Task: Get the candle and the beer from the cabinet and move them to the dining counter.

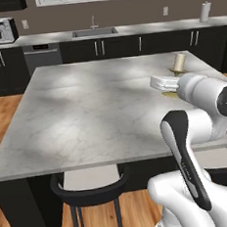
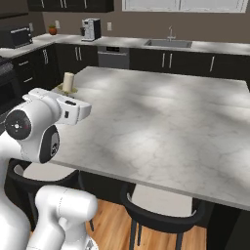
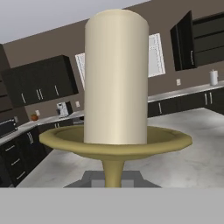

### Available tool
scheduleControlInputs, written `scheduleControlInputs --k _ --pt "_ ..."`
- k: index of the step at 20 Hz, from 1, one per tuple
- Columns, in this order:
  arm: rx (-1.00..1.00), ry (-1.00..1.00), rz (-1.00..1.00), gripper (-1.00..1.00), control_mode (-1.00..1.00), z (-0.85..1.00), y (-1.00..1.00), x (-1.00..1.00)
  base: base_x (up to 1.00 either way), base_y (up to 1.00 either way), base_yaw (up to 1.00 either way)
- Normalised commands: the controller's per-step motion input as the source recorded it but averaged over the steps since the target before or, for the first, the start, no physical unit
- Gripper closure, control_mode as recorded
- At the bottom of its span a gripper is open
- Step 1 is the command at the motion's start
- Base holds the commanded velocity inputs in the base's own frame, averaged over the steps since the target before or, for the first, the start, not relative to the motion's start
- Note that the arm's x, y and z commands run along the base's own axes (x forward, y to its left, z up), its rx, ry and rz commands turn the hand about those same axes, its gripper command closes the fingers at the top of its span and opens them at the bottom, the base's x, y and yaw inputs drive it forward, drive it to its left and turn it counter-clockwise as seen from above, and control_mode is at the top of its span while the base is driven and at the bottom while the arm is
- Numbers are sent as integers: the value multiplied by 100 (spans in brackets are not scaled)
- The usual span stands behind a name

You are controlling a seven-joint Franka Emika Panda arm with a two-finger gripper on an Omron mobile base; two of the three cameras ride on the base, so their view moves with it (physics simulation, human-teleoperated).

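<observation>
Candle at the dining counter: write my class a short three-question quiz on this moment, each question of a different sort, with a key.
1. True or false: the candle lies on its side on the dining counter.
2. Which appliance stands on the wall worktop left of the sink in the left base view? A) coffee machine B) toaster C) kettle
3. Fill the gap: in the hand view, the fingers are shut on the brass holder's ____.

Key: 1 false, it is held upright in the gripper. 2 A. 3 stem.
</observation>
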Motion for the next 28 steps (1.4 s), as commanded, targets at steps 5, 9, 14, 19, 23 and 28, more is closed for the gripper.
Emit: scheduleControlInputs --k 5,9,14,19,23,28 --pt "0 0 0 100 100 0 0 0 10 4 0" --pt "0 0 0 100 100 0 0 0 0 0 0" --pt "0 0 0 100 100 0 0 0 0 0 0" --pt "0 0 0 100 100 0 0 0 -1 0 0" --pt "0 2 0 100 -100 -3 -2 2 0 0 0" --pt "0 15 8 100 -100 -7 -16 10 0 0 0"
